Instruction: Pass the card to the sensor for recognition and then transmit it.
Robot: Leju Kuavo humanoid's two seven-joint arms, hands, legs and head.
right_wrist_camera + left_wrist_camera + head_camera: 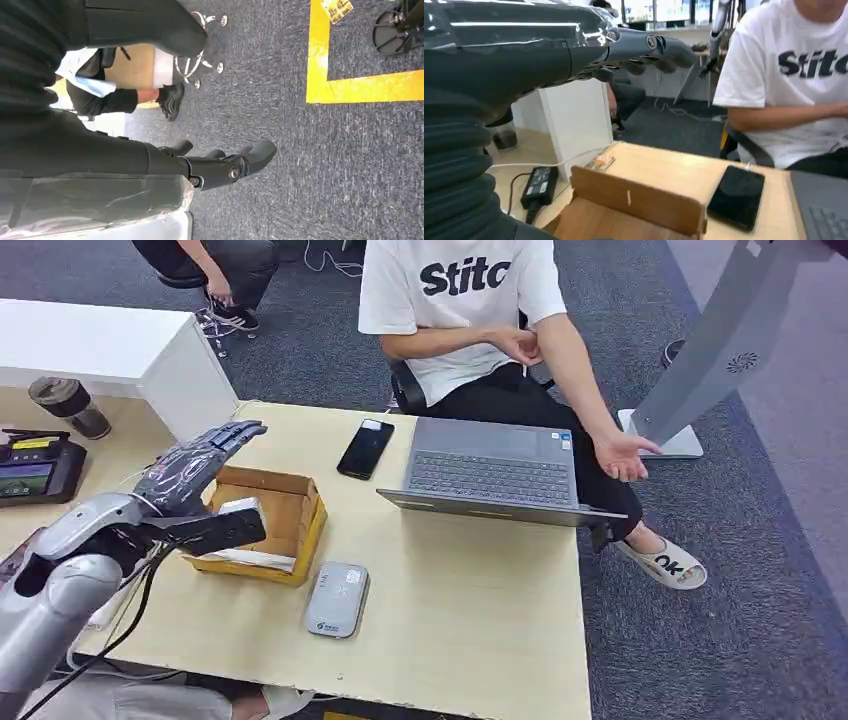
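Note:
My left hand (195, 470) hovers over the open cardboard box (303, 530) at the left of the wooden table, fingers stretched flat, thumb out and nothing in it. In the left wrist view the hand (574, 55) reaches out above the box's far wall (639, 205). A card (238, 506) lies on the table beyond the box. The flat grey-white sensor (337, 600) rests on the table to the right of the box. My right hand (215, 167) hangs over grey carpet, fingers loosely apart and holding nothing.
A black phone (366, 448) and an open grey laptop (490, 475) lie behind the sensor. A seated person in a white shirt holds an open palm (622, 455) beyond the table's right edge. A white cabinet (150, 360), a mug (70, 405) and a black device (35, 470) stand at left.

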